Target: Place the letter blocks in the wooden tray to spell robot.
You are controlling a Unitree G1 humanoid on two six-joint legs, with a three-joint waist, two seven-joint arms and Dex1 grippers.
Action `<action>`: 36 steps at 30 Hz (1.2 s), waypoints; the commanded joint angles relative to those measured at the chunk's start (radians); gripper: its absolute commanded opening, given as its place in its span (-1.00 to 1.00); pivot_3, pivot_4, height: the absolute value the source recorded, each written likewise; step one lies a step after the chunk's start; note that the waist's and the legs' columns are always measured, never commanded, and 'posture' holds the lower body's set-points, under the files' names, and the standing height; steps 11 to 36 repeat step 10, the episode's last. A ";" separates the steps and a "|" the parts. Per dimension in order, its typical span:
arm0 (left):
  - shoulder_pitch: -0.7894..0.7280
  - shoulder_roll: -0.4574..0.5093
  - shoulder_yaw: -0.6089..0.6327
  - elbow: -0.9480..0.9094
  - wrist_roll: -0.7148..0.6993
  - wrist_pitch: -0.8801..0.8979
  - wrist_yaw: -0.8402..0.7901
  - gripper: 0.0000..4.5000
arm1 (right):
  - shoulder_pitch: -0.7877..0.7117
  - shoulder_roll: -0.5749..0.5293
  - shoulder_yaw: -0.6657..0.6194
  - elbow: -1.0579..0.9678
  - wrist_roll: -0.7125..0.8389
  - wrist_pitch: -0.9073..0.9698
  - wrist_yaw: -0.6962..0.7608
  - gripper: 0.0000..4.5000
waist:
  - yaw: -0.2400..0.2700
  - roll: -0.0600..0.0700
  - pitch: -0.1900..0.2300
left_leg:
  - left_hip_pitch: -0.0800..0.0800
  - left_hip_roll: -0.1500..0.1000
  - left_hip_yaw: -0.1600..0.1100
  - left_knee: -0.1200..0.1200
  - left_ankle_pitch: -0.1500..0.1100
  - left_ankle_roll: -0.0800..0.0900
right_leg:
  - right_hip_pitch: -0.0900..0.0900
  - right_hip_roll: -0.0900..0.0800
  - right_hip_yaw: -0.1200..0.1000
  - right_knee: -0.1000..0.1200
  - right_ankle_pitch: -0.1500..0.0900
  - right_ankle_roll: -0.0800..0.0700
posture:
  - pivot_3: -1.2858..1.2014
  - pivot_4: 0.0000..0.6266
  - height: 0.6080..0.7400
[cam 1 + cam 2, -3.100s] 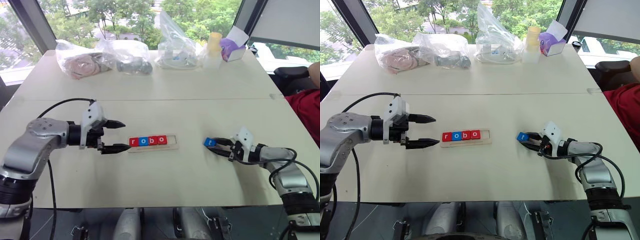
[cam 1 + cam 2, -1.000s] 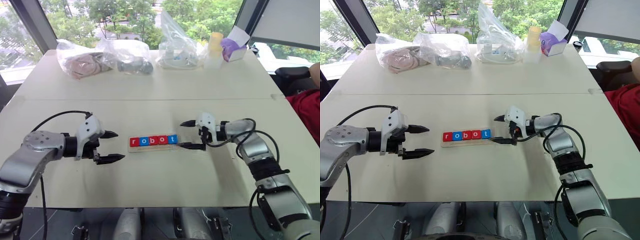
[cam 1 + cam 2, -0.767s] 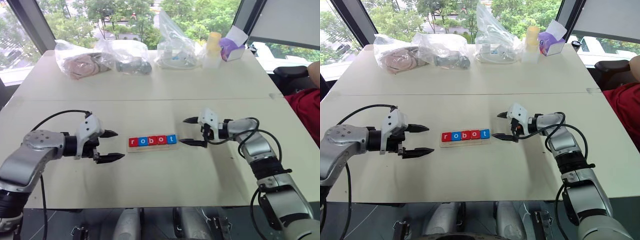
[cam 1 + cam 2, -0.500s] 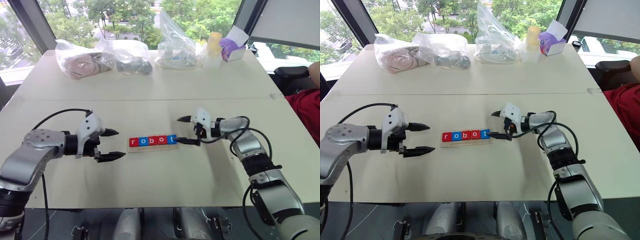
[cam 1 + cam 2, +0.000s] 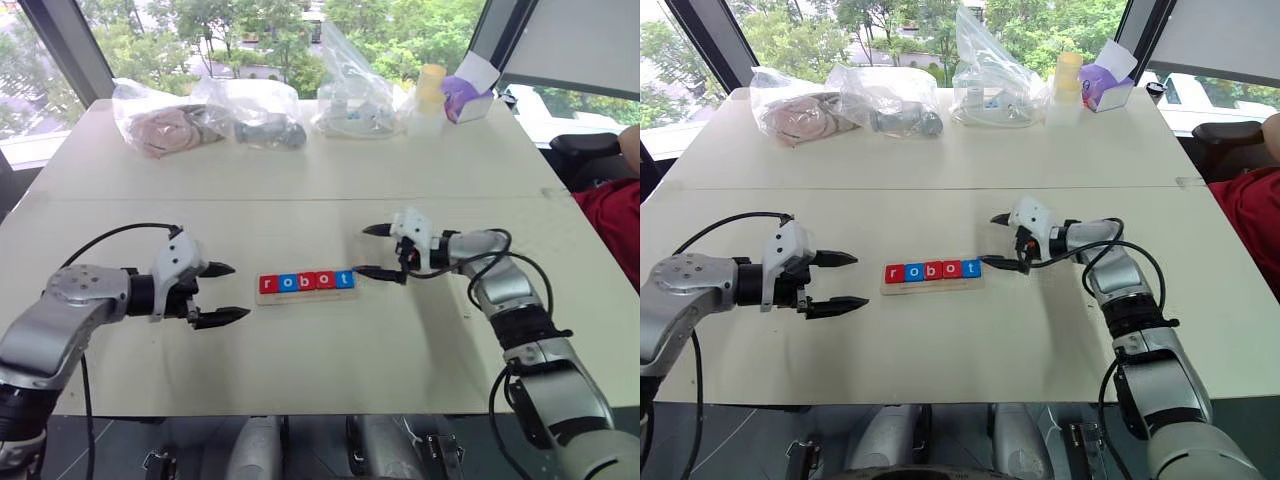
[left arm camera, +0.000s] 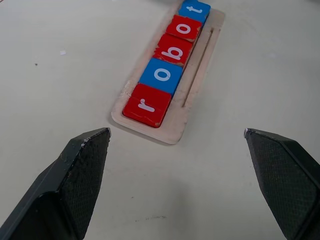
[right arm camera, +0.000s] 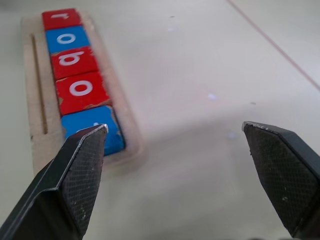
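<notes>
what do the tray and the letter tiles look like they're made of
The wooden tray looks like pale, unfinished wood or plywood: matte, light tan, with a routed groove along one side. The letter blocks have smooth red and blue painted faces with white letters; chipped edges on one hint at wood underneath, though plastic can't be ruled out.

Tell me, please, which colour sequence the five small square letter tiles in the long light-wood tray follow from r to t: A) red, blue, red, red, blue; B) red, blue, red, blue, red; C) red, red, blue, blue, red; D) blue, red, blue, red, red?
A: in the left wrist view the tiles in the wooden tray read red r, blue o, red b, red o, blue t.
</notes>
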 commanded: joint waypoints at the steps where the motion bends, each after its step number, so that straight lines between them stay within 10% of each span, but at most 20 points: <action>1: 0.047 0.004 0.105 -0.042 -0.049 0.026 0.019 1.00 | 0.072 -0.050 -0.069 -0.173 0.070 0.103 -0.014 0.99 | 0.000 0.000 0.000 | 0.000 0.000 -0.001 0.000 0.000 0.000 | 0.000 0.000 0.000 0.000 0.000 0.000 | 0.03 -0.52 1.00; 10: 0.351 -0.079 0.405 -0.120 -0.094 0.044 0.128 1.00 | 0.461 -0.165 -0.282 -0.678 0.257 0.498 -0.171 0.99 | 0.002 0.000 0.000 | 0.000 0.001 -0.002 -0.001 0.000 0.000 | 0.000 -0.003 0.000 -0.001 -0.002 -0.003 | 0.03 -0.52 1.00; 36: 0.351 -0.079 0.405 -0.120 -0.094 0.044 0.128 1.00 | 0.461 -0.165 -0.282 -0.678 0.257 0.498 -0.171 0.99 | 0.002 0.000 0.000 | 0.000 0.001 -0.002 -0.001 0.000 0.000 | 0.000 -0.003 0.000 -0.001 -0.002 -0.003 | 0.03 -0.52 1.00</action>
